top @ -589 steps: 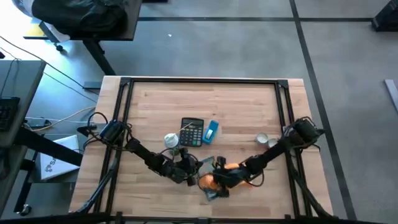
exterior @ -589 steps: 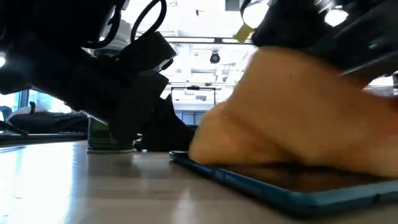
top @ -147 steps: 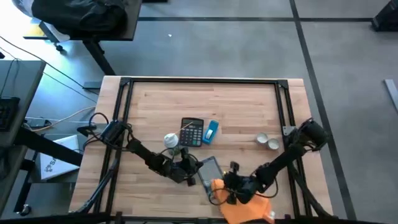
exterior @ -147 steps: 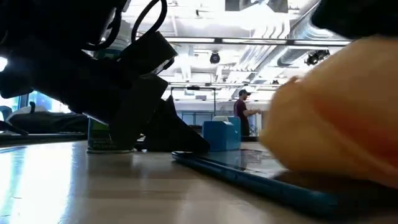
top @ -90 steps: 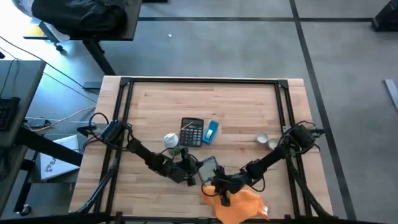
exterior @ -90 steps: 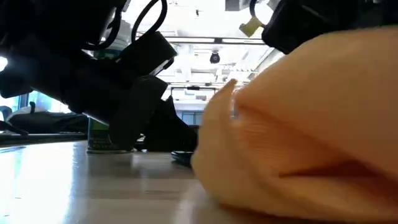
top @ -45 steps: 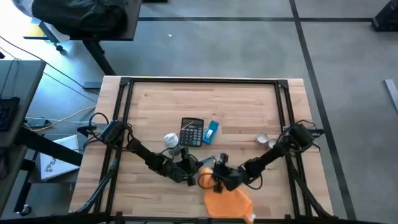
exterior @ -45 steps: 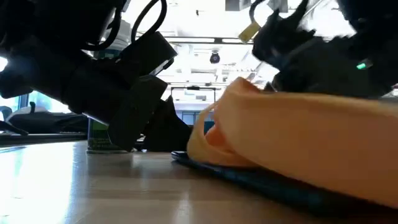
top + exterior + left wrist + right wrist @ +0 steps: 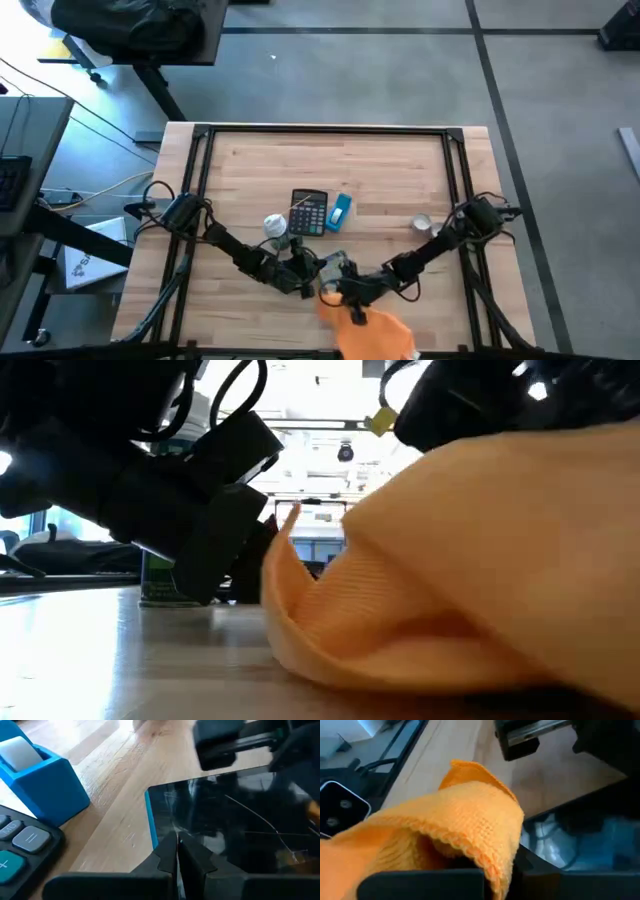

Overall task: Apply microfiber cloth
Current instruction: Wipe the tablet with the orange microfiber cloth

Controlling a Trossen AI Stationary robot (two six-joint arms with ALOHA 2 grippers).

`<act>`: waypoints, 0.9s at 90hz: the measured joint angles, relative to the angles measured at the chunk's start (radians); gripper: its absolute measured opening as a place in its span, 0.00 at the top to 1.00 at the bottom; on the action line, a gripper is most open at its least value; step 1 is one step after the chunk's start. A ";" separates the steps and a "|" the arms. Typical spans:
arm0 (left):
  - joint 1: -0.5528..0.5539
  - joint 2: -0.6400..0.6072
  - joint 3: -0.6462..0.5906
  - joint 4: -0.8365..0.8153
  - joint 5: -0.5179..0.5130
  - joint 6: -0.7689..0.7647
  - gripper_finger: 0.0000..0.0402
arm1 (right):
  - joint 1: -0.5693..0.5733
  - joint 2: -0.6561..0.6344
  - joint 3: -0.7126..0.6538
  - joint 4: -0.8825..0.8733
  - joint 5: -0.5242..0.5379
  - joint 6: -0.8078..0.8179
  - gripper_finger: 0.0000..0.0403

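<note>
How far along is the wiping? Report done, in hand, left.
Done: the right gripper grips the microfiber cloth; the left gripper pinches the tablet by its edge. In hand: the cloth is bunched at the tablet's edge. Left: whether the glass is clean cannot be told.

We're in a lab or open workshop hall here: a butcher-block wooden table (image 9: 400, 170) ringed by a black metal frame (image 9: 325, 130) on grey concrete floor (image 9: 400, 70), a rolling chair (image 9: 130, 30) pushed off behind, exposed ceiling ducts and lights (image 9: 330, 430) overhead.
</note>
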 joint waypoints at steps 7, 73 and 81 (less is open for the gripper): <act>0.000 0.001 0.001 0.001 0.008 0.000 1.00 | 0.034 0.000 0.000 -0.006 -0.002 0.038 1.00; -0.006 -0.041 -0.004 -0.013 -0.004 0.072 1.00 | 0.044 -0.134 -0.001 -0.137 0.130 -0.021 1.00; -0.018 -0.113 -0.005 -0.051 -0.035 0.116 1.00 | -0.006 -0.095 -0.003 -0.146 0.127 -0.033 1.00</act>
